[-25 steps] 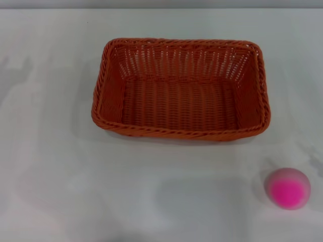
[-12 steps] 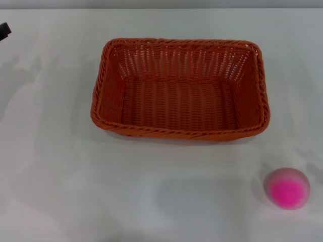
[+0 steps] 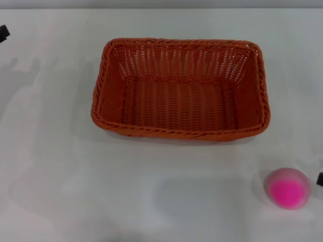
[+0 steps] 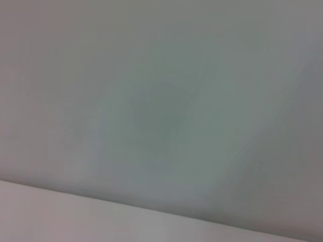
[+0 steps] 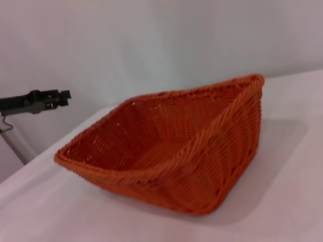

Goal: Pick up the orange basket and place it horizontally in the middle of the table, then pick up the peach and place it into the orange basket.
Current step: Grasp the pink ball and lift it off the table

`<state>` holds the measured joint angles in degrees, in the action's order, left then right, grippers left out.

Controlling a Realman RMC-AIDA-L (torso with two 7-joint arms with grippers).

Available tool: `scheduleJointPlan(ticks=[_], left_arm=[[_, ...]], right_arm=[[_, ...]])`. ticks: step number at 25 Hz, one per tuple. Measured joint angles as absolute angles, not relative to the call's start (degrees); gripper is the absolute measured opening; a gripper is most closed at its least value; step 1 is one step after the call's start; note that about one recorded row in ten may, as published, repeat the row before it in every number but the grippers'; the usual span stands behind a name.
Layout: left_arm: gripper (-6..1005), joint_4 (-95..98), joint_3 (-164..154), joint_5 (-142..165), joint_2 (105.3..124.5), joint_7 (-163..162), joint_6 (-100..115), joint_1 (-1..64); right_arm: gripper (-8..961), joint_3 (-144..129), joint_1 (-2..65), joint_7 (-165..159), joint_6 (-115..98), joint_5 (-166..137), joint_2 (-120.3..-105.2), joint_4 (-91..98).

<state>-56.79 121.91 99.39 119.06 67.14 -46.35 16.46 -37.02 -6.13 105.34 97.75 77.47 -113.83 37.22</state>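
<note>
Counted across the head view, left to right: one left gripper (image 3: 3, 33), one basket, one peach, one right gripper, all over one plain white, smooth table (image 3: 101, 191).

At the far left edge, only a dark sliver of the left gripper, well apart from the basket; open or closed, cannot tell.

Across the middle, one large orange-brown rectangular woven basket (image 3: 179, 132) with braided rim and sloping openwork sides, upright on the table, long side running left to right, nothing inside.

Nearer and off to the right, one small round peach (image 3: 287, 188), pale pink with a bright magenta patch facing up, resting on the table outside the basket and apart from it.

At the far right edge, just beside the peach, a small dark corner of the right gripper (image 3: 320, 178) (too little in view to tell its grip, or whether it touches the fruit).

Only in the right wrist view: the basket (image 5: 202, 166) seen low from one corner, its outer weave and rounded corner plain, and beyond it a thin black arm end, apparently the left gripper (image 5: 38, 100), held above table level. No peach there.

Only in the left wrist view: a blank grey-white surface with a paler band along one edge, no object to make out.
</note>
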Motion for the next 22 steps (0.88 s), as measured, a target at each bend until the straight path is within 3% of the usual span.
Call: scheduleJointPlan(ticks=[7, 22], left_arm=[[594, -57.18, 122.00, 99.37, 119.07, 68.12, -46.96, 16.32], [595, -58.55, 122.91, 99.30, 119.05, 67.90, -47.69, 15.63]], right_arm=[[849, -37.63, -4.69, 103.59, 96.88, 74.28, -115.18, 36.69], [846, -39.02, -2.11, 103.08, 96.08, 72.78, -115.30, 33.95]])
